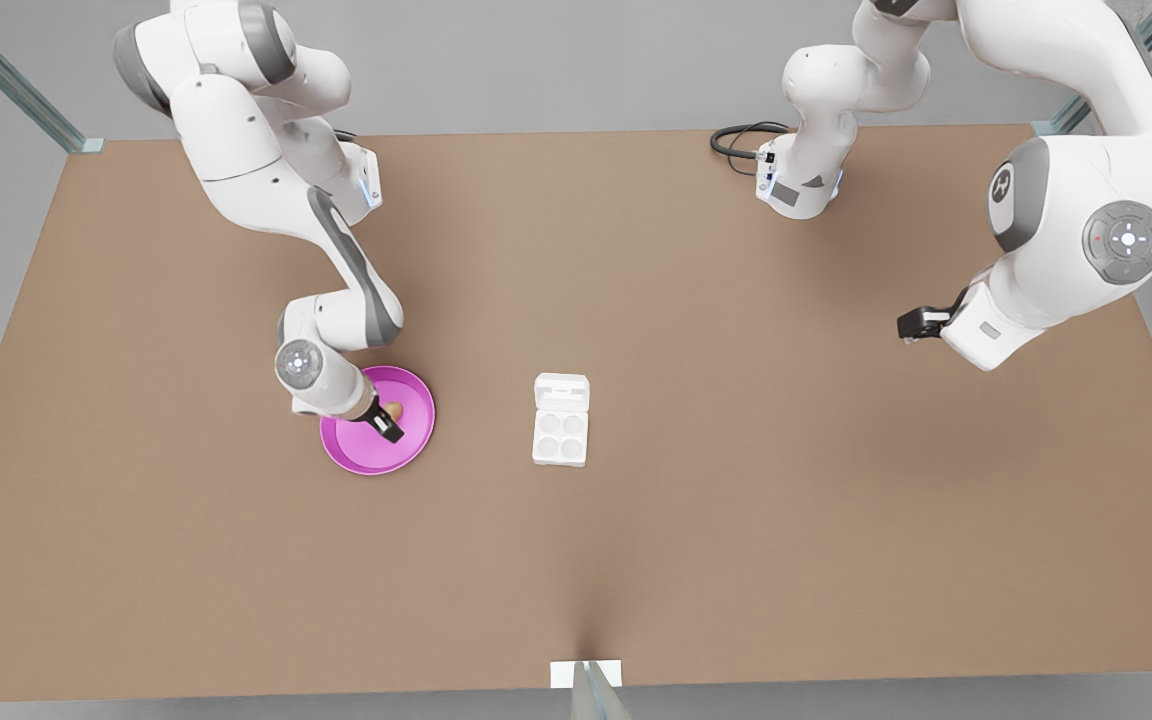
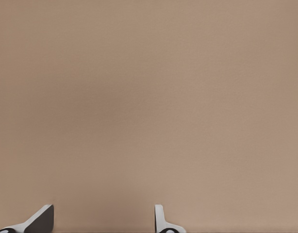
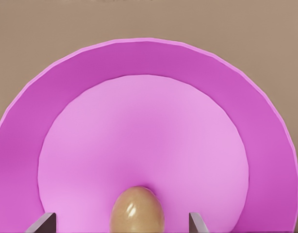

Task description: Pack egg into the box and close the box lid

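Observation:
A tan-brown egg (image 1: 394, 410) (image 3: 137, 211) lies on the pink plate (image 1: 406, 445) (image 3: 149, 63) at the front view's left. My right gripper (image 1: 384, 420) (image 3: 122, 223) is down at the plate, open, one finger on each side of the egg with a gap to each. At the table's middle the white box (image 1: 560, 437) stands with four bare cups. Its box lid (image 1: 562, 388) is swung open and stands tilted up on the far side. My left gripper (image 1: 911, 325) (image 2: 103, 221) hangs open over bare table at the front view's right, holding nothing.
The brown table (image 1: 736, 500) runs wide around the box and plate. A black cable (image 1: 736, 140) curls at the far edge beside an arm base. A small white marker (image 1: 586, 673) sits at the near edge.

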`<control>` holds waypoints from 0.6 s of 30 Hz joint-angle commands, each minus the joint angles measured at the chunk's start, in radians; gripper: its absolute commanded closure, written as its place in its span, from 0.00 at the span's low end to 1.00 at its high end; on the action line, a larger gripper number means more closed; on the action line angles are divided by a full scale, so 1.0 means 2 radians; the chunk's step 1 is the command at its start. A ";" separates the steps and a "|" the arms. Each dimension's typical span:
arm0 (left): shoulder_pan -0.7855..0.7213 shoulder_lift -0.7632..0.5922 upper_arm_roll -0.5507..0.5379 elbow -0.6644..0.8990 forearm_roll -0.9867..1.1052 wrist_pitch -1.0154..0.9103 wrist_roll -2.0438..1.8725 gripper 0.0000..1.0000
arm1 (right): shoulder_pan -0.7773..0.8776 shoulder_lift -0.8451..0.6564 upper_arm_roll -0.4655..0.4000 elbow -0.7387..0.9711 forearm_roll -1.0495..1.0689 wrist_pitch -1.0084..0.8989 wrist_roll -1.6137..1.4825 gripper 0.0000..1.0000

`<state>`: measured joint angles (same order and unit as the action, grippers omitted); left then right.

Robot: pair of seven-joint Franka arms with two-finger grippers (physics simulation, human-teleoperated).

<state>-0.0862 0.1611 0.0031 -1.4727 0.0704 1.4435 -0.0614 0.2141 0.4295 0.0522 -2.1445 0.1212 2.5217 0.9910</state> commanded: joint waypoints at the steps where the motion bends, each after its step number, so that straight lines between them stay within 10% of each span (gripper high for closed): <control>1: -0.001 0.000 0.000 0.000 0.000 0.000 0.000 0.00 | 0.000 0.000 0.000 0.000 -0.001 0.002 0.009 0.00; 13: 0.000 0.002 0.000 -0.001 0.000 0.001 0.000 0.00 | 0.013 0.015 0.000 -0.007 -0.001 0.015 0.008 0.00; 18: 0.000 0.002 0.000 -0.001 0.000 0.001 0.000 0.00 | 0.012 0.018 0.000 -0.005 -0.001 0.015 0.008 0.31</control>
<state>-0.0857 0.1657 0.0031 -1.4742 0.0705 1.4439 -0.0614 0.2378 0.4663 0.0522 -2.1526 0.1196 2.5496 1.0055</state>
